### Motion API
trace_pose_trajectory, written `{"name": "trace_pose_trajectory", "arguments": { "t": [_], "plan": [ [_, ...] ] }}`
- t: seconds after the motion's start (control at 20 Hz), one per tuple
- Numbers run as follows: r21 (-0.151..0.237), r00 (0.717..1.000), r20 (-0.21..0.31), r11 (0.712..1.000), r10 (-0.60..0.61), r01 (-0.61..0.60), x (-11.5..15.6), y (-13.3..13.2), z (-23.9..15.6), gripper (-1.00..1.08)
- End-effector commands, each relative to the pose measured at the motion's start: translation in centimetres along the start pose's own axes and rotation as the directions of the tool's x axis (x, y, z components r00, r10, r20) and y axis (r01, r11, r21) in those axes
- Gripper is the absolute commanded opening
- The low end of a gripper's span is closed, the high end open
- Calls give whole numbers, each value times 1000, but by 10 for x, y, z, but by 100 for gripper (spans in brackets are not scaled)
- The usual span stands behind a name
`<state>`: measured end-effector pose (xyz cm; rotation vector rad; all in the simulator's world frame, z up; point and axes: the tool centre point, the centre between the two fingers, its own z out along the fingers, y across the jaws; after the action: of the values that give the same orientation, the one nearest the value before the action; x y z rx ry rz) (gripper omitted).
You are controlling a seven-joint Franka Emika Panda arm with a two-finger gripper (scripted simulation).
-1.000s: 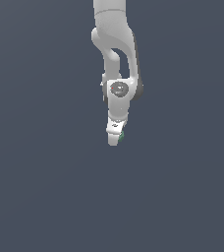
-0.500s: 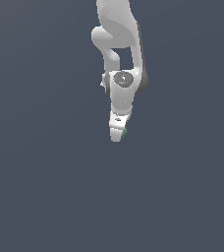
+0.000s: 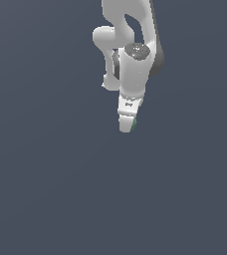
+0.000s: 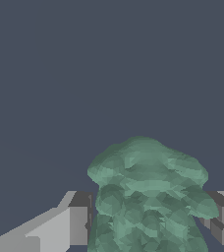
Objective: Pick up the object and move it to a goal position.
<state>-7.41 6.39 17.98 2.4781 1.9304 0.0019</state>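
The object (image 4: 146, 197) is a lumpy mottled green thing. In the wrist view it fills the gap between my two fingers, one finger (image 4: 77, 224) on each side and pressed against it. In the exterior view only a thin green sliver of the object (image 3: 135, 122) shows at the edge of my white gripper (image 3: 127, 125), which hangs below the arm and points down. The gripper is shut on the object and holds it above the flat grey ground.
The ground (image 3: 46, 189) is a plain dark grey surface all around. No other objects or marker show in either view.
The arm has turned and lifted with the object in the gripper; the gripper sits slightly higher and further toward the exterior view's right than a second ago.
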Motion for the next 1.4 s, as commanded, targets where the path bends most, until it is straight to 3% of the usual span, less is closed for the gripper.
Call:
{"name": "trace_pose_trajectory", "arguments": {
  "t": [0.0, 0.9, 1.35],
  "plan": [
    [1, 1000, 0, 1000, 0, 0, 8, 0, -26, -100],
    [1, 1000, -1, 1000, 0, 0, 60, 9, -206, -100],
    [1, 1000, 0, 1000, 2, -2, 79, 15, -270, -100]
  ]
}}
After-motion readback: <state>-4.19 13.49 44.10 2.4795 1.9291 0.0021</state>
